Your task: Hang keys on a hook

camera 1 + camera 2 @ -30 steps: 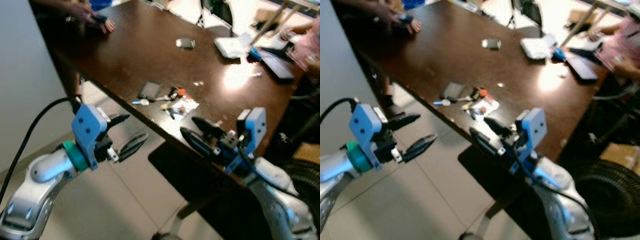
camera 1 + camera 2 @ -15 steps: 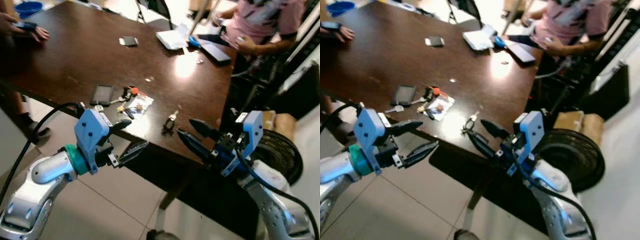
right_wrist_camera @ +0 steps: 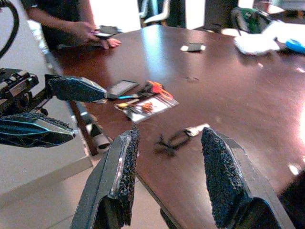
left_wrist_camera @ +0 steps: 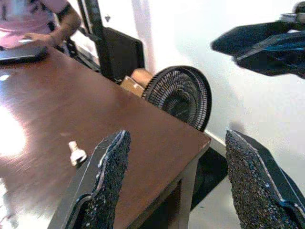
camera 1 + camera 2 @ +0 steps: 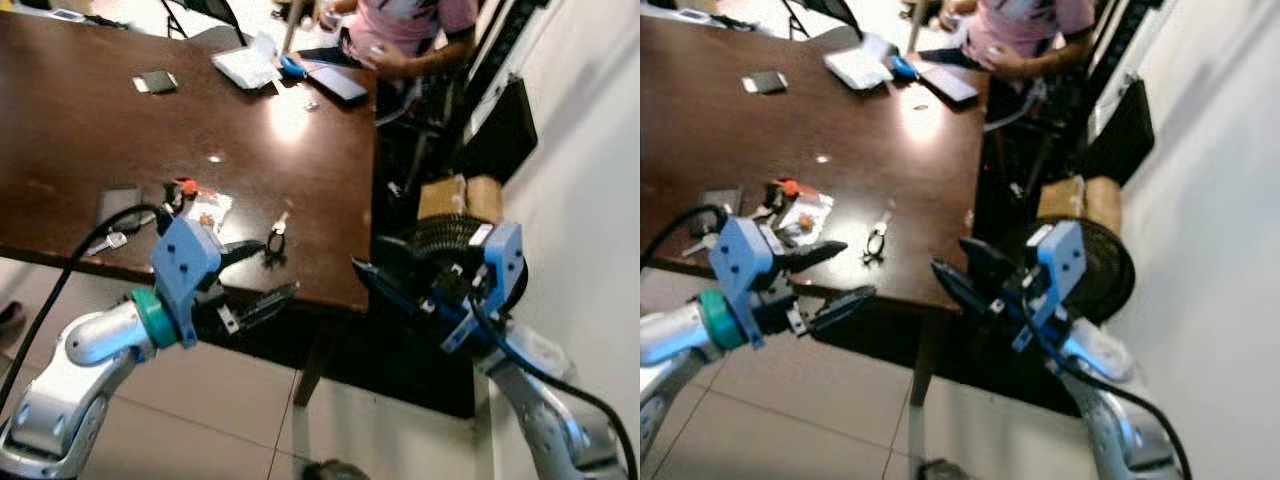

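1. Standing short of the brown table (image 5: pixel 300 150), the robot has both arms raised in front of it; task looks barely started, nothing picked up yet.
2. Left claw (image 5: pixel 258 274) is spread wide and empty, hovering at the table's near edge, just beside the keys.
3. Right claw (image 5: pixel 385 272) is also spread wide and empty, off the table's corner, over the floor, with a black fan (image 4: pixel 178 95) behind it.
4. Keys (image 5: pixel 276 238), a dark ring with a pale tag, lie flat on the table near the front edge, between the two claws; in the right wrist view the keys (image 3: pixel 178 138) sit between the fingers but well ahead of them, untouched.
5. Left to do, by my read: reach in, grip the keys, lift, find a hook, hang them. I can't make out any hook.
6. Containers: none that I can make out holding anything. A clear packet (image 5: pixel 205 212) with small coloured bits lies to the left of the keys, a dark phone (image 5: pixel 118 203) beyond it.
7. A person in a pink top (image 5: pixel 400 20) sits at the far end of the table, busy with their own things.
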You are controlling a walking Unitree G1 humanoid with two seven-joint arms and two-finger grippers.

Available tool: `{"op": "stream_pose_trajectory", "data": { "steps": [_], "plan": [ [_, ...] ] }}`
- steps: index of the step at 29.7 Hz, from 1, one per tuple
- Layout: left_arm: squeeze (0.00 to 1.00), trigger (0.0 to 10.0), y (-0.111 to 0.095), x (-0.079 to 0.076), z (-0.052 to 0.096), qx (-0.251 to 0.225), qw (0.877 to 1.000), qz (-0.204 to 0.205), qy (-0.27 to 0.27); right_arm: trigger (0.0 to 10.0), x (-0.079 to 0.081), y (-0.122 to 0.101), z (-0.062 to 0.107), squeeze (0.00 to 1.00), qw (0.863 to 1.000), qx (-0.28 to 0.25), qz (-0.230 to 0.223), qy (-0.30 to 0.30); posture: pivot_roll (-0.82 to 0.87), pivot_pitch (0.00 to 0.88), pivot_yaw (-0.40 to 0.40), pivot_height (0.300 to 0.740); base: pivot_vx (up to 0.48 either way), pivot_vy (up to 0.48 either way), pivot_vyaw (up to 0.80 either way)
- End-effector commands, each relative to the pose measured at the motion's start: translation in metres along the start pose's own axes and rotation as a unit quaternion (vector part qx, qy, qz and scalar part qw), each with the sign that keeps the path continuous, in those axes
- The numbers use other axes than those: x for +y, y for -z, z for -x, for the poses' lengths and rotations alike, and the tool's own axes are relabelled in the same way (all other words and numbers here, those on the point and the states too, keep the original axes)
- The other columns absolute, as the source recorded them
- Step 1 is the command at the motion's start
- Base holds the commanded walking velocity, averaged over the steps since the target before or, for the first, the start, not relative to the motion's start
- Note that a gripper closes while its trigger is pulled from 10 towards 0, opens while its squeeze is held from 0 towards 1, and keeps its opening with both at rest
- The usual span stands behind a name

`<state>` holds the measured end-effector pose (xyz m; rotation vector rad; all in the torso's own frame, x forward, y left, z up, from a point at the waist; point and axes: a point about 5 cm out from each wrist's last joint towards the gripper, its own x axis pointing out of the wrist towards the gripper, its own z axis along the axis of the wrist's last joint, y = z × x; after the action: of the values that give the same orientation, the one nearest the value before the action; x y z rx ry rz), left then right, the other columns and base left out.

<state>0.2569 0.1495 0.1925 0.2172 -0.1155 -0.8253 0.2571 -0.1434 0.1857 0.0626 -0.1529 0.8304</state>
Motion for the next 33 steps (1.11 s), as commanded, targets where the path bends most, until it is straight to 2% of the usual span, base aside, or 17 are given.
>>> {"op": "stream_pose_trajectory", "data": {
  "steps": [1,7,11,20,25,26,30,33],
  "plan": [
    [0.00,10.0,0.003,-0.002,-0.003,0.005,1.000,0.002,0.003,10.0,-0.003,0.002,0.003,0.00,1.000,0.005,0.007,0.010,-0.02,0.043,0.040,0.740,0.000,0.000,-0.80],
    [0.00,10.0,0.007,0.003,-0.009,0.011,1.000,-0.007,-0.018,10.0,-0.003,0.003,0.000,0.00,1.000,0.005,0.020,0.012,-0.02,0.041,0.043,0.740,0.000,0.000,-0.41],
    [0.00,10.0,0.011,0.012,-0.015,0.026,0.998,-0.022,-0.059,10.0,-0.002,0.001,-0.005,0.00,0.999,-0.002,0.033,0.010,-0.02,0.042,0.044,0.740,0.000,0.000,0.00],
    [0.00,10.0,0.010,0.015,-0.015,0.025,0.997,-0.024,-0.073,10.0,-0.002,0.001,-0.011,0.00,0.999,-0.007,0.052,0.013,-0.01,0.048,0.044,0.740,0.000,0.000,0.00],
    [0.00,10.0,0.010,0.015,-0.015,0.024,0.997,-0.024,-0.072,10.0,-0.003,0.002,-0.013,0.00,0.998,-0.006,0.059,0.020,-0.01,0.050,0.045,0.740,0.000,0.000,0.53],
    [0.00,10.0,0.010,0.015,-0.016,0.024,0.997,-0.025,-0.072,9.5,-0.003,0.002,-0.014,0.00,0.998,-0.006,0.061,0.024,-0.01,0.050,0.045,0.740,0.000,0.000,0.66],
    [0.00,10.0,0.010,0.015,-0.016,0.023,0.997,-0.026,-0.072,10.0,-0.003,0.003,-0.014,0.00,0.998,-0.006,0.063,0.029,-0.01,0.055,0.046,0.740,0.000,0.000,0.77],
    [0.00,10.0,0.010,0.015,-0.016,0.022,0.997,-0.026,-0.072,10.0,-0.003,0.003,-0.014,0.00,0.998,-0.006,0.063,0.031,-0.01,0.056,0.046,0.740,0.000,0.000,0.80]
  ]
}}
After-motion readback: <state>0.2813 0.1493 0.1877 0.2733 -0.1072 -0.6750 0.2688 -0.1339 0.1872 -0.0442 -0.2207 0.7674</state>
